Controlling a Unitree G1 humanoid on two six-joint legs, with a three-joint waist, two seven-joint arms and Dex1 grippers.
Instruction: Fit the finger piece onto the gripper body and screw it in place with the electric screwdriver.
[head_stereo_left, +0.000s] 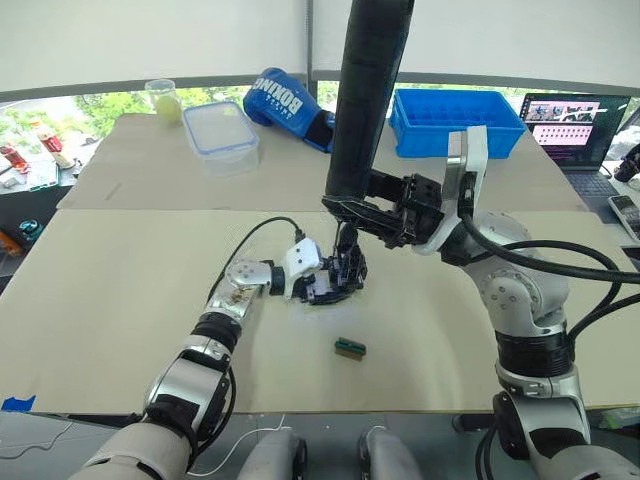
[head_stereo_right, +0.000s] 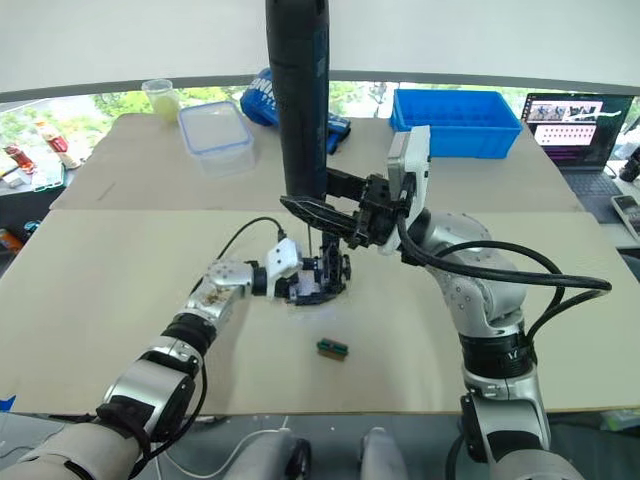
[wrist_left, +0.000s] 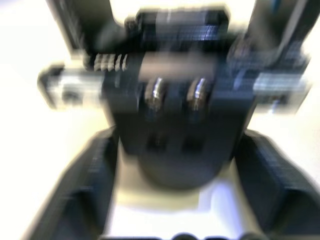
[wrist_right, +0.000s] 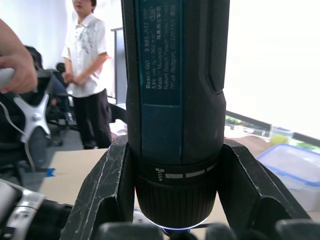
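The gripper body (head_stereo_left: 335, 280) stands mid-desk, clamped in the left claw (head_stereo_left: 312, 283), whose fingers (wrist_left: 90, 180) close on its base. The right claw (wrist_right: 172, 220) grips the electric screwdriver (head_stereo_left: 365, 95) upright, with the thin bit (head_stereo_right: 322, 248) descending onto the body. Risk: a tilted bit may slip off the screw, or torque may twist the body in the clamp. The finger piece cannot be distinguished. The clear lidded box (head_stereo_left: 222, 130) appears empty; the blue bin (head_stereo_left: 455, 120) contents are hidden; the cup (head_stereo_left: 163, 99) holds something yellowish.
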